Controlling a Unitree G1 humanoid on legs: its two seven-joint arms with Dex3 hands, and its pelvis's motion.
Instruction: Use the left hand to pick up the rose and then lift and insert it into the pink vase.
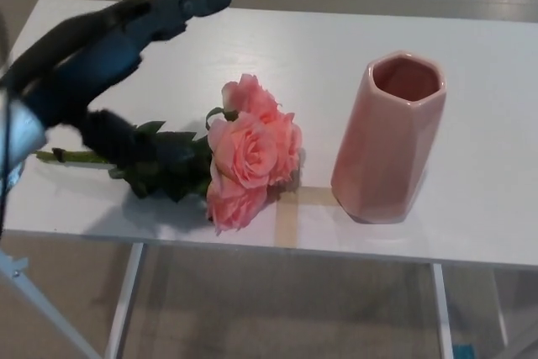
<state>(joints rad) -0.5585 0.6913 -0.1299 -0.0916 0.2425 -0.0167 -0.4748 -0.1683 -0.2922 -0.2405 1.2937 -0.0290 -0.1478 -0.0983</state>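
Note:
A bunch of pink roses (248, 153) lies flat on the white table (319, 56), blooms toward the middle, green leaves and stem (71, 156) running left. My black left hand (109, 65) hovers over the leaves and stem, open, its fingers stretched toward the table's far side and its thumb (139, 147) down over the leaves. It holds nothing. The pink faceted vase (387, 140) stands upright to the right of the blooms, mouth open and empty. My right hand does not show.
A strip of tan tape (287, 212) marks the table near its front edge, between roses and vase. The table's front edge runs just below the blooms, with metal legs (122, 308) and floor beneath.

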